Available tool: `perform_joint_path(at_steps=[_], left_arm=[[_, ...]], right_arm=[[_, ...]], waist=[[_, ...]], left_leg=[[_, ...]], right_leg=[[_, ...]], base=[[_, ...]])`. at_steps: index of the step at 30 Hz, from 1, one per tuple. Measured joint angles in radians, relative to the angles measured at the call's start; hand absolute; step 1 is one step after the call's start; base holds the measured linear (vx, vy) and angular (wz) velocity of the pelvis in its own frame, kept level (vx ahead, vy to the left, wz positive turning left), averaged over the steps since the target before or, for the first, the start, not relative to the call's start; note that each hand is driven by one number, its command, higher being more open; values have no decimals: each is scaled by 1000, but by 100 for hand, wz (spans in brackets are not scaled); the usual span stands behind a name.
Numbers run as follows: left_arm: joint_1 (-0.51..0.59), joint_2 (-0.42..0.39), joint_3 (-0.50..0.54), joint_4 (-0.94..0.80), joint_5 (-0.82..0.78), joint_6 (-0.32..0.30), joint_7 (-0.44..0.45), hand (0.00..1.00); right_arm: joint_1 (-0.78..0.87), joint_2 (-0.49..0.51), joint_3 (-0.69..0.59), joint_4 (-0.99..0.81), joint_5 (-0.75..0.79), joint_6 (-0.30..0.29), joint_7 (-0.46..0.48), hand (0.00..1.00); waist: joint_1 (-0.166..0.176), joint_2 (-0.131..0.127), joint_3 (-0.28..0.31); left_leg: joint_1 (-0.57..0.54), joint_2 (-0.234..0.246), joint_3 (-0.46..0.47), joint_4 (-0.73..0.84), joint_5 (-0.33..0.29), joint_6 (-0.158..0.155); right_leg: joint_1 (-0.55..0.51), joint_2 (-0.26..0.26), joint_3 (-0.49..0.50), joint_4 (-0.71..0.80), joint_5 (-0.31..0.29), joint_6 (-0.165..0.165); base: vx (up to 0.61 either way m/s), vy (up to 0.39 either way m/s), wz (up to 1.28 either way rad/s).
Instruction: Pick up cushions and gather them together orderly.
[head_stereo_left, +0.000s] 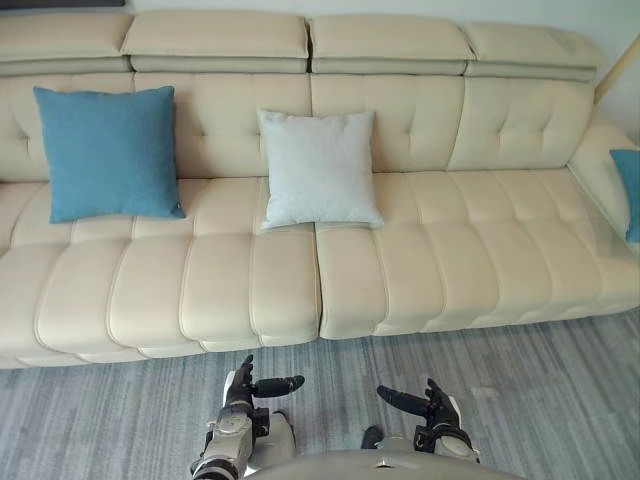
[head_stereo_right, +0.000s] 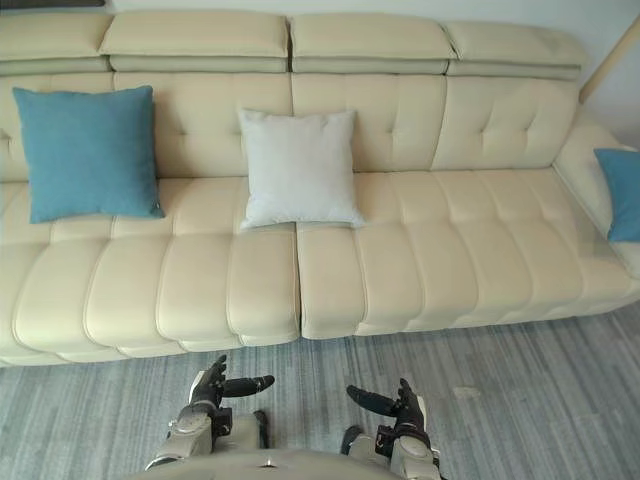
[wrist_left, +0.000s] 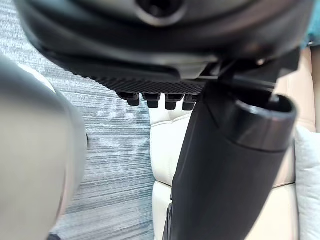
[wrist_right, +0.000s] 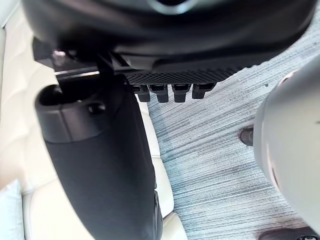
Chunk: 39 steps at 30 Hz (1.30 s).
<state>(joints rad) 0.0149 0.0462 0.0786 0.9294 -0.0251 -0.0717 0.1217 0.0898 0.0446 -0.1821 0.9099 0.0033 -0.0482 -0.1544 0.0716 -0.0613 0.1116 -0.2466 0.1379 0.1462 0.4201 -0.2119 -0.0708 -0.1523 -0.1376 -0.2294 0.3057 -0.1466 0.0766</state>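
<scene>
A blue cushion (head_stereo_left: 108, 152) leans on the backrest at the left of the cream sofa (head_stereo_left: 480, 250). A pale grey-white cushion (head_stereo_left: 318, 168) leans upright near the sofa's middle. Another blue cushion (head_stereo_left: 628, 190) shows partly at the far right by the armrest. My left hand (head_stereo_left: 243, 390) and right hand (head_stereo_left: 432, 402) hover low over the floor in front of the sofa, both open and holding nothing, thumbs pointing toward each other. They are well short of the cushions.
Grey striped carpet (head_stereo_left: 540, 380) lies between me and the sofa. The sofa seat to the right of the white cushion is bare.
</scene>
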Motion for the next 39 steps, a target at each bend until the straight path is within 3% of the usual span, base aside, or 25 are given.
perform_joint_path(at_steps=[3, 5, 10, 12, 13, 14, 15, 16, 17, 18, 19, 21, 23, 24, 25, 26, 27, 29, 30, 31, 33, 35, 36, 37, 39], left_arm=[[1, 5, -25, 33, 19, 4, -1, 100], [2, 6, -25, 54, 37, 9, 0, 100], [-2, 19, -25, 80, 67, 11, -1, 100], [-15, 25, -28, 86, 74, 10, 0, 100], [-23, 25, -28, 91, 74, 10, 0, 100], [-34, 25, -27, 104, 74, 10, 0, 100], [-38, 21, -29, 107, 75, 11, -1, 100], [-42, 22, -36, 106, 75, 11, -1, 100], [-43, 25, -45, 104, 75, 10, -1, 100], [-43, 27, -60, 101, 75, 10, 0, 100], [-41, 47, -66, 100, 75, 9, -1, 100], [-41, 51, -72, 100, 75, 9, 0, 100], [-37, 56, -74, 100, 76, 9, -5, 100], [-37, 54, -73, 100, 76, 9, -8, 100], [-18, 51, -65, 77, 81, 2, -10, 100], [-15, 55, -64, 73, 76, -3, -13, 100], [-16, 54, -63, 72, 76, -6, -13, 100], [-22, 47, -71, 48, 74, -7, -13, 100], [-21, 42, -73, 40, 73, -7, -13, 100], [-20, 32, -72, 29, 71, -7, -13, 100], [-20, 23, -73, 3, 64, -6, -15, 100], [-20, 18, -71, -5, 52, -6, -14, 100], [-22, 16, -71, -4, 33, -6, -14, 100], [-22, 16, -70, -4, 32, -6, -14, 100], [-15, 15, -62, -1, 32, -5, -17, 100]], right_arm=[[0, -2, -47, 1, 2, 1, 0, 100], [-2, -3, -74, 9, 5, 2, 0, 100], [-36, -10, -81, 41, 21, 2, -1, 100], [-77, -20, -77, 70, 27, 0, -1, 100], [-94, -26, -69, 80, 27, 0, -1, 100], [-113, -34, -62, 89, 27, 0, -1, 100], [-125, -39, -61, 89, 27, 0, -1, 100], [-130, -45, -62, 90, 27, 1, -2, 100], [-130, -60, -64, 99, 27, 1, -4, 100], [-129, -62, -64, 107, 27, 1, -6, 100], [-123, -66, -63, 115, 27, 1, -8, 100], [-116, -77, -63, 129, 27, 3, -9, 100], [-91, -78, -70, 136, 40, 4, -11, 100], [-83, -79, -71, 136, 42, 5, -11, 100], [-64, -80, -81, 125, 67, 5, -15, 100], [-62, -82, -81, 123, 80, 4, -24, 100], [-63, -81, -81, 122, 80, 4, -26, 100], [-57, -84, -85, 105, 93, 3, -39, 100], [-58, -83, -88, 104, 97, 3, -42, 100], [-59, -83, -92, 104, 100, 4, -44, 100], [-68, -74, -93, 103, 99, 8, -47, 100], [-78, -70, -93, 96, 99, 7, -53, 100], [-81, -66, -92, 95, 99, 7, -54, 100], [-80, -64, -92, 94, 99, 7, -54, 100], [-67, -50, -88, 61, 95, 6, -54, 100]], waist=[[-1, 23, -15], [-4, 36, -17], [-22, 31, -13], [-23, 31, -9], [-23, 35, -7], [-23, 42, -1], [-27, 46, 13], [-28, 42, 20], [-31, 55, 29], [-31, 55, 29], [-34, 62, 36], [-35, 70, 38], [-41, 69, 52], [-42, 73, 60], [-42, 85, 75], [-41, 86, 83], [-40, 85, 85], [-37, 78, 91], [-33, 78, 91], [-26, 81, 93], [-21, 89, 104], [-6, 88, 105], [16, 86, 104], [23, 85, 102], [26, 81, 95]], left_leg=[[16, -13, 33, -24, 5, 6], [34, -17, 56, -34, 17, 29], [60, -7, 96, -37, 21, 36], [71, 9, 133, -54, 21, 35], [75, 16, 145, -65, 21, 35], [89, 36, 175, -87, 21, 36], [111, 50, 228, -106, 23, 36], [132, 51, 261, -117, 24, 35], [162, 61, 300, -122, 23, 28], [175, 64, 318, -121, 20, 16], [188, 73, 331, -116, 9, -2], [198, 101, 329, -100, 0, -18], [155, 170, 285, 82, -4, -20], [136, 193, 261, 156, 3, -9], [75, 244, 170, 365, 55, 68], [35, 249, 116, 460, 68, 72], [23, 246, 99, 487, 62, 67], [-74, 162, 25, 543, -6, 12], [-87, 143, 16, 514, -13, 10], [-106, 112, 5, 449, -20, 6], [-126, 28, -37, 166, -11, -8], [-119, -35, -110, -112, 55, -32], [-100, -45, -143, -196, 148, -32], [-91, -47, -146, -203, 169, -27], [-79, -56, -131, -139, 202, 27]], right_leg=[[5, 4, 50, -67, 45, 8], [17, 11, 79, -103, 68, 18], [8, 40, 183, -172, 121, 13], [-38, 64, 194, -190, 181, -6], [-55, 73, 156, -196, 210, -22], [-60, 86, 65, -229, 249, -60], [-59, 69, -89, -212, 213, -129], [-58, 46, -212, -165, 164, -146], [-50, 2, -336, -112, 131, -161], [-45, -6, -366, -105, 131, -152], [-45, 19, -335, -112, 134, -129], [-53, 56, -296, -110, 110, -137], [-33, 89, -277, -92, 78, -154], [-18, 100, -271, -88, 69, -158], [22, 132, -246, -71, 42, -176], [39, 143, -224, -61, 29, -186], [41, 145, -218, -56, 23, -188], [54, 147, -168, -57, 11, -194], [55, 149, -155, -63, 11, -193], [60, 160, -137, -82, 11, -192], [76, 176, -100, -118, 16, -185], [78, 193, -43, -140, 17, -181], [88, 208, 11, -158, 14, -165], [92, 210, 25, -160, 15, -157], [95, 201, 96, -115, -38, -132]], base=[[18, 121, -37], [65, 75, -55], [71, 29, -69], [1, -12, -124], [-45, -97, -134], [-81, -152, -130], [-77, -164, -122], [-38, -110, -111], [4, -49, -88], [12, -80, -96], [8, -102, -79], [34, -204, -77], [63, -228, -50], [93, -265, -48], [95, -240, -61], [90, -209, -61], [78, -89, -56], [98, -84, -55], [117, -67, -50], [147, -49, -58], [203, -22, -60], [243, 22, -91], [368, 36, -111], [358, 34, -98], [439, 67, -77]])
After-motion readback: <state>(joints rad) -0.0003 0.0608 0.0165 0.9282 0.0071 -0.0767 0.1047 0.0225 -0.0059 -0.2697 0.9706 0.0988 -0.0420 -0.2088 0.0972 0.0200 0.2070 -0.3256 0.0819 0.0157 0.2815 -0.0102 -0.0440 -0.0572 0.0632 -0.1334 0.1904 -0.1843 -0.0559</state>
